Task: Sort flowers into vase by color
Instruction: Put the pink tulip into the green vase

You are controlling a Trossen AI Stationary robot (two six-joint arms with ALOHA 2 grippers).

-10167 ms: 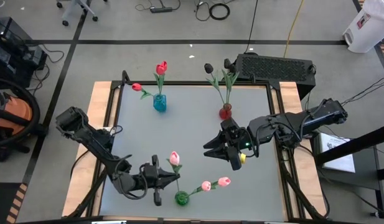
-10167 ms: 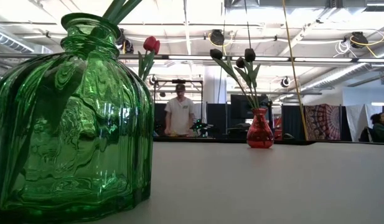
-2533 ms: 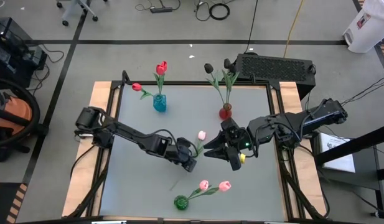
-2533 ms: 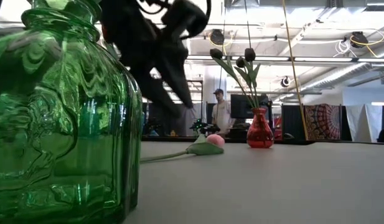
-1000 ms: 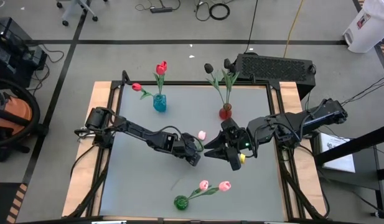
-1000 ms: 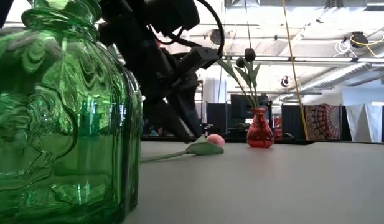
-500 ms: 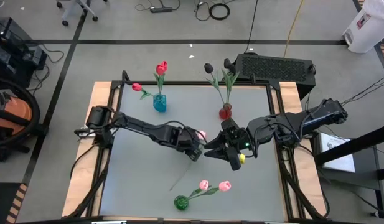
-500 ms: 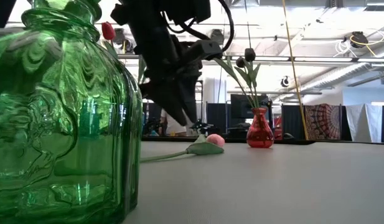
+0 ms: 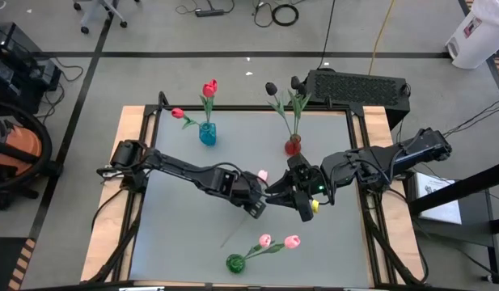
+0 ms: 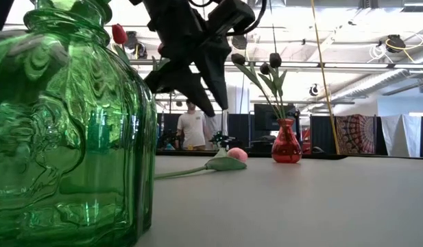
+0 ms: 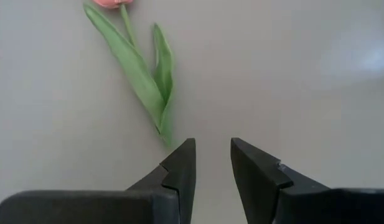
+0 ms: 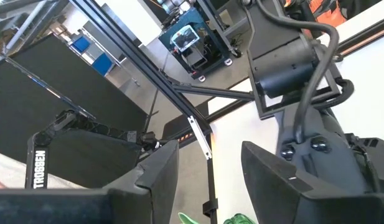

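Your left gripper [image 11: 210, 163] hung over the lying pink tulip [image 11: 137, 68], jaws spread and empty; its stem ran straight away ahead.

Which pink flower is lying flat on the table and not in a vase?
The pink tulip in the middle of the table, next to the left claw. The other two pink tulips stick out of the green vase.

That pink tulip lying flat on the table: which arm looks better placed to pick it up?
Probably the left. Its gripper hangs just above the pink tulip, open fingers pointing down near its leaves. The right gripper faces away across the room.
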